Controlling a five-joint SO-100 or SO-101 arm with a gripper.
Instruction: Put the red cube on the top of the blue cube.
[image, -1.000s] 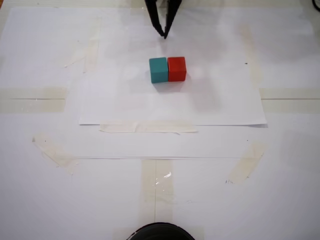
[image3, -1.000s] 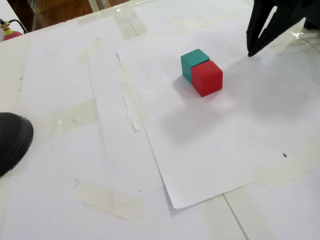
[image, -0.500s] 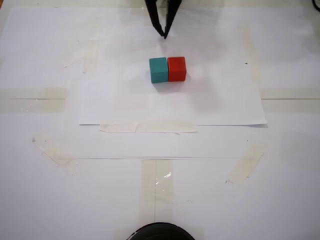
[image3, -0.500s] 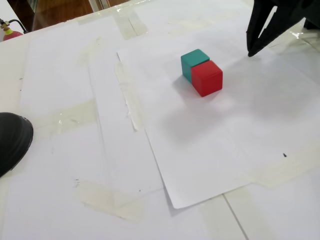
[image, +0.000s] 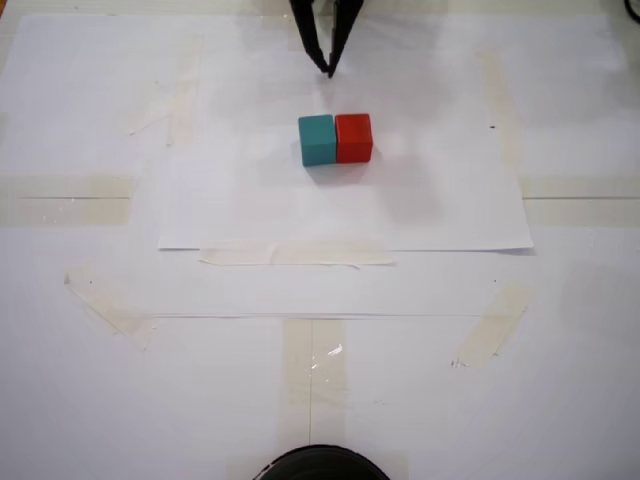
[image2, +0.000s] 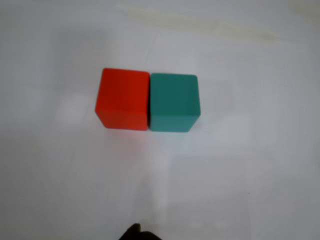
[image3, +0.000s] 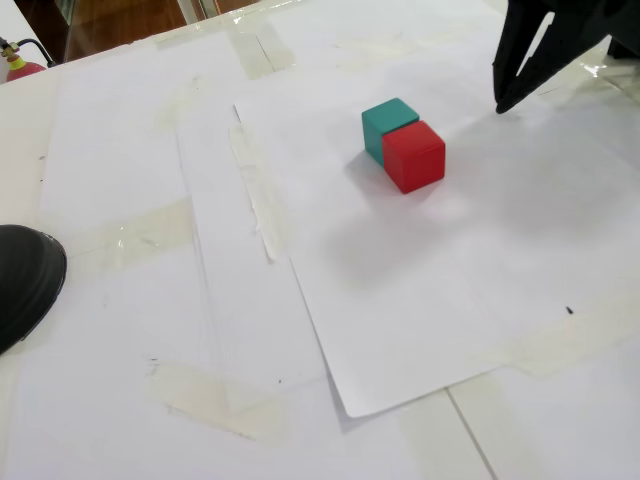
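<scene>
Red cube (image: 353, 137) and blue cube (image: 317, 140) are seen side by side, faces touching, both flat on a white paper sheet (image: 430, 210) taped to the table (image: 80, 400). In a fixed view the red one is on the right; in the wrist view the red cube (image2: 123, 99) is on the left and the blue cube (image2: 174, 102) on the right. In the other fixed view the red cube (image3: 413, 155) sits nearer the camera, w/ the blue cube (image3: 386, 122) behind it. Neither is stacked.

Gripper (image: 328, 66) is held above the sheet, apart from both cubes, tips pointing down toward them. Fingers appear nearly closed at the tips, w/ nothing held; the exact gap cannot be judged, since only dark silhouettes are shown. Gripper (image3: 499, 100) is at the upper right in that fixed view, well clear of the cubes.
</scene>
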